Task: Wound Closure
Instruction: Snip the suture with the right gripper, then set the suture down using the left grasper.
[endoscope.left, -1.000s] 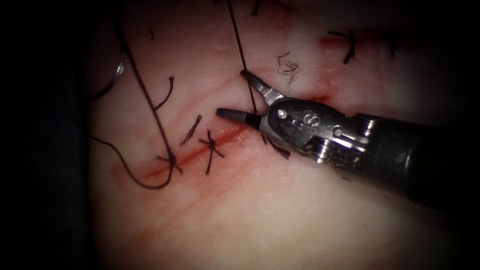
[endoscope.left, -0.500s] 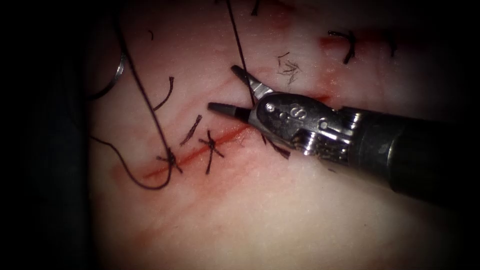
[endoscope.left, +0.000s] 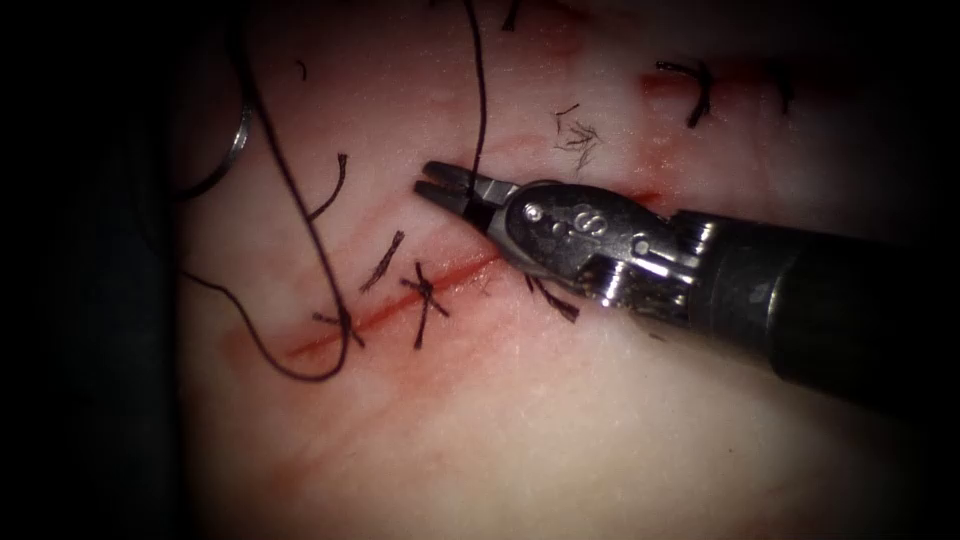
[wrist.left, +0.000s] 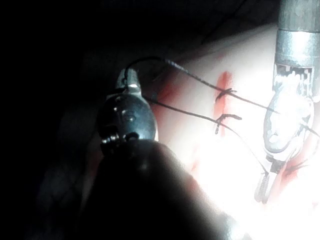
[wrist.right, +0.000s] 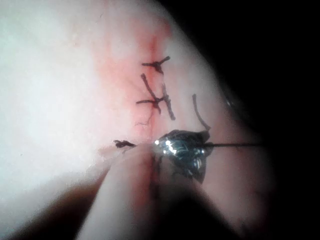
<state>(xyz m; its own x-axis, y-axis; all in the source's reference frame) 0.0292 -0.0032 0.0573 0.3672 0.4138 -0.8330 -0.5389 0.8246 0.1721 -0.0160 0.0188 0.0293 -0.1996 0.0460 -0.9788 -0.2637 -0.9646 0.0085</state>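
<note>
The right tool (endoscope.left: 437, 186) comes in from the right above the cut (endoscope.left: 400, 305), its jaws shut across the thread (endoscope.left: 478, 90) that hangs down from above. The same tool (wrist.right: 182, 150) has a strand leading away from its tip in the right wrist view. The left tool (wrist.left: 128, 77) is shut on the thread (wrist.left: 190, 77), which runs from its tip toward the stitches. The curved needle (endoscope.left: 240, 130) lies on the tissue (endoscope.left: 560, 420) far left of the cut, held by neither tool and not in the tissue.
Tied stitches (endoscope.left: 425, 292) cross the cut, with cut ends of thread (endoscope.left: 385, 262) beside them. A long thread loop (endoscope.left: 300, 370) lies on the left side. More stitches (endoscope.left: 695, 90) sit at the far right. Red fluid stains the tissue along the cut.
The right tool's jaws stood wide open around the thread strand and have closed on it, sliding a little to the left. The strand above the jaws now bows instead of running straight.
</note>
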